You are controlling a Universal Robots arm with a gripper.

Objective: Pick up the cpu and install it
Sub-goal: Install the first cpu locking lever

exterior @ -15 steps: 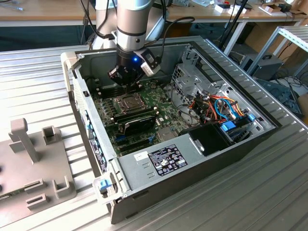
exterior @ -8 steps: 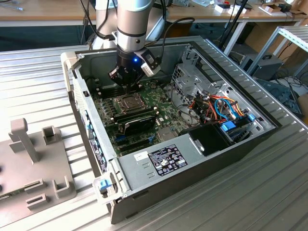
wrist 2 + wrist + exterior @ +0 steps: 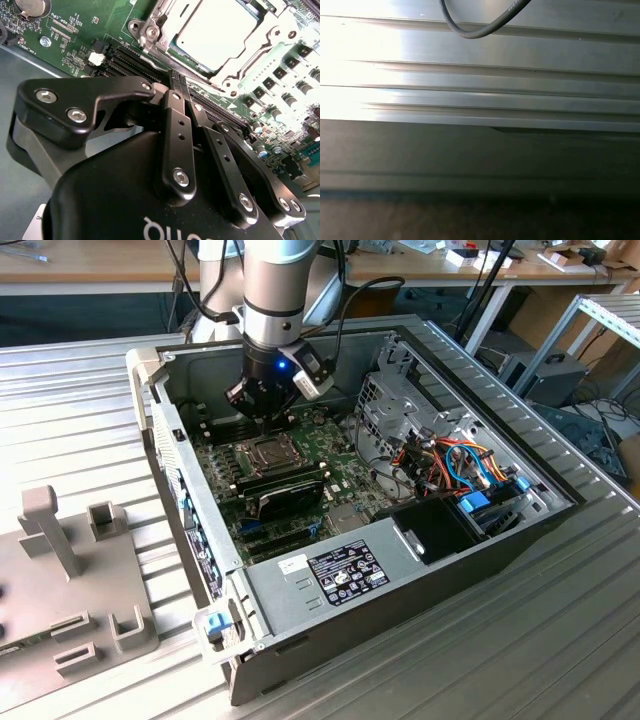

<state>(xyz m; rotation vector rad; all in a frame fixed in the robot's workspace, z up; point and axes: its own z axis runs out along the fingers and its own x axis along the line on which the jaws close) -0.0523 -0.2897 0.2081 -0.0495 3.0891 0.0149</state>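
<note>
The cpu [image 3: 214,31] lies flat in its socket on the green motherboard [image 3: 85,35], its pale metal top showing inside the hinged metal frame [image 3: 150,35]. In the exterior view the cpu [image 3: 270,451] sits mid-board inside the open computer case [image 3: 300,570]. My gripper [image 3: 266,416] hangs just behind the socket, low over the board. In the second wrist view my gripper [image 3: 175,77] is shut, its black fingers [image 3: 175,130] meeting at the tips beside the socket's edge, over the dark memory slots. Nothing shows between the tips.
A long black expansion card [image 3: 285,498] lies in front of the socket. A metal drive cage [image 3: 395,410] and coloured cables [image 3: 460,465] fill the case on the exterior view's right. Case walls [image 3: 165,440] ring the board. A grey fixture [image 3: 70,580] stands outside on the exterior view's left.
</note>
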